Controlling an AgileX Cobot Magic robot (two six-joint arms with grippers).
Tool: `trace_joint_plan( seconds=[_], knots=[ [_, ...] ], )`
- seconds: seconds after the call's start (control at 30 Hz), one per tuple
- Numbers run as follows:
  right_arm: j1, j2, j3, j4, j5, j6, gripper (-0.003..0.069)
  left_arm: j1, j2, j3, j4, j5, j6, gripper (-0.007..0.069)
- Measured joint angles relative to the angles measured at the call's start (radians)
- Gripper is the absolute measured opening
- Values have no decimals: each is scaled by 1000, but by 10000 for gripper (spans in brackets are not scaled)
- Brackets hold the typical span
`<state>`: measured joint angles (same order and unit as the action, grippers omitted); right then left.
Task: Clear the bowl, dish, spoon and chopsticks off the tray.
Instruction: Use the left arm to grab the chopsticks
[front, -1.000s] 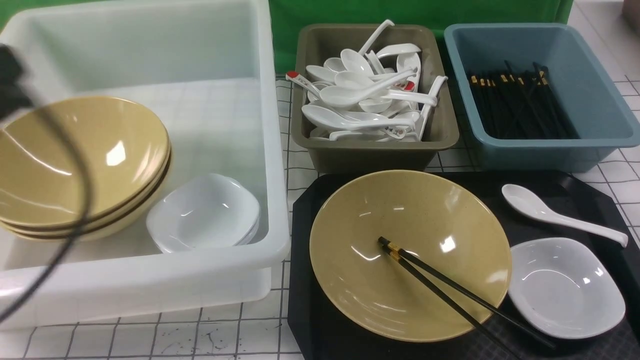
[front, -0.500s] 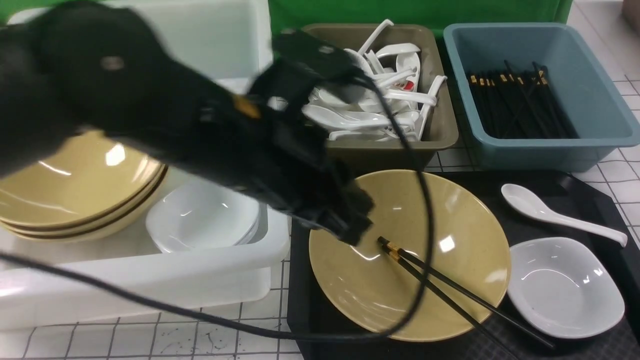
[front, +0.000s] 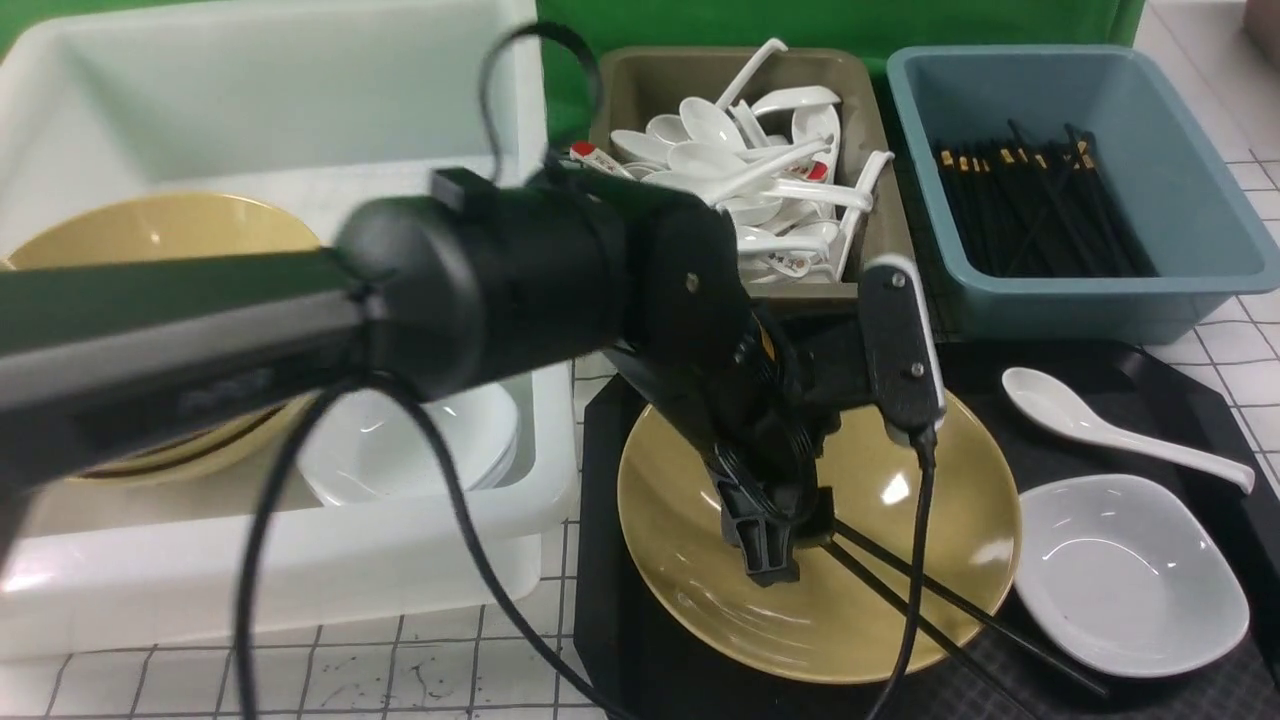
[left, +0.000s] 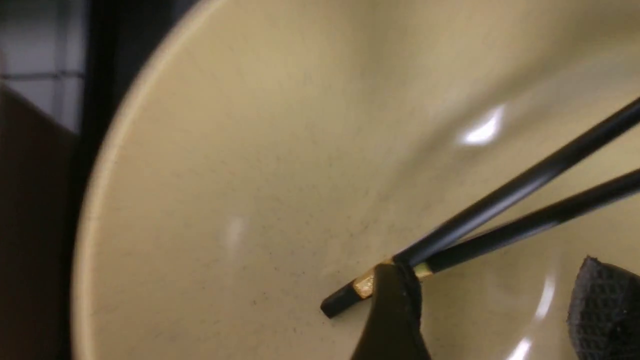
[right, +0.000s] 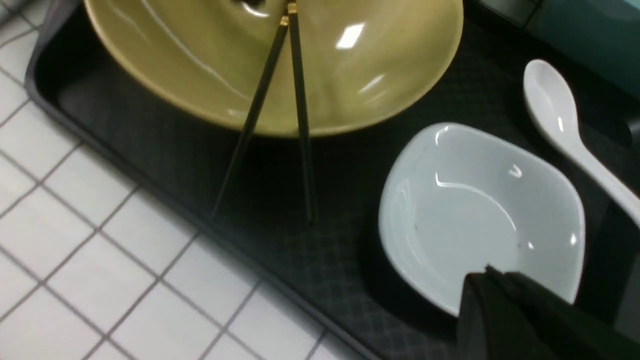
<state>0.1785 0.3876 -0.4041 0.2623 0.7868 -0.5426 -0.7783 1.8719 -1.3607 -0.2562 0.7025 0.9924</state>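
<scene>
The mustard-yellow bowl (front: 690, 570) (left: 250, 175) (right: 375, 65) stands on the left half of the black tray (front: 603, 560) (right: 150, 150). The black chopsticks (front: 970, 606) (left: 525, 181) (right: 299, 100) lie with their gold-banded ends in the bowl and their tips over its near rim. My left gripper (front: 775, 555) (left: 495, 295) reaches down into the bowl, open, one fingertip just over the gold bands and nothing between the jaws. The white dish (front: 1130, 575) (right: 475, 210) and white spoon (front: 1050, 405) (right: 550, 100) lie on the tray's right side. My right gripper (right: 487, 275), shut and empty, hovers by the dish's rim.
A large white bin (front: 545, 300) at left holds stacked yellow bowls (front: 150, 230) and white dishes (front: 440, 440). Behind the tray stand a brown bin (front: 880, 270) of spoons and a blue bin (front: 1180, 295) of chopsticks. The left arm's cable (front: 910, 600) hangs over the bowl.
My left arm has swung from the far left across the white bin and down into the bowl, and its jaws have opened. Bowl, chopsticks, dish and spoon have not moved.
</scene>
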Motion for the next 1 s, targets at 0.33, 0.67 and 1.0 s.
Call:
trace_joint_plan(
  seconds=[0.33, 0.67, 1.0],
  knots=[
    [14, 0, 71, 21, -149, 21, 43, 0, 68, 0, 6, -54, 159, 397],
    [14, 0, 71, 22, -154, 23, 46, 0, 125, -5, -21, -118, 320, 242],
    [14, 0, 71, 22, -155, 27, 48, 0, 130, -5, -7, -124, 69, 19]
  ],
)
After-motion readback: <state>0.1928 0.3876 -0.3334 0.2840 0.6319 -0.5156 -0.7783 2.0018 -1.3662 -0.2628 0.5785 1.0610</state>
